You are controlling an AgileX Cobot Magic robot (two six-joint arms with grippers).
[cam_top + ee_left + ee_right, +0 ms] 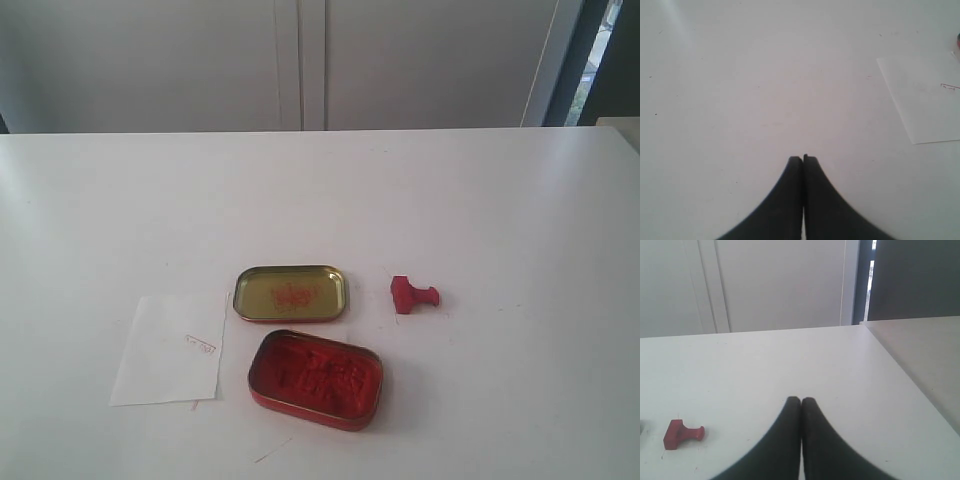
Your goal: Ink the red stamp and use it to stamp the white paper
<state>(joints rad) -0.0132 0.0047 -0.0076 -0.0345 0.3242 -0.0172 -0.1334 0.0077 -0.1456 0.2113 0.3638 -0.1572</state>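
The red stamp (413,295) lies on its side on the white table, right of the tins; the right wrist view also shows the red stamp (682,433). The white paper (168,348) lies flat at the left with a faint red mark, and its corner, the white paper (925,100), shows in the left wrist view. My left gripper (803,159) is shut on nothing over bare table. My right gripper (800,400) is shut and empty. Neither gripper shows in the exterior view.
A rectangular red tin of ink paste (316,378) stands open near the front. Its gold-lined lid (290,293) lies just behind it. The table's far edge (320,131) meets pale cabinet doors. A second tabletop (925,355) adjoins on the right.
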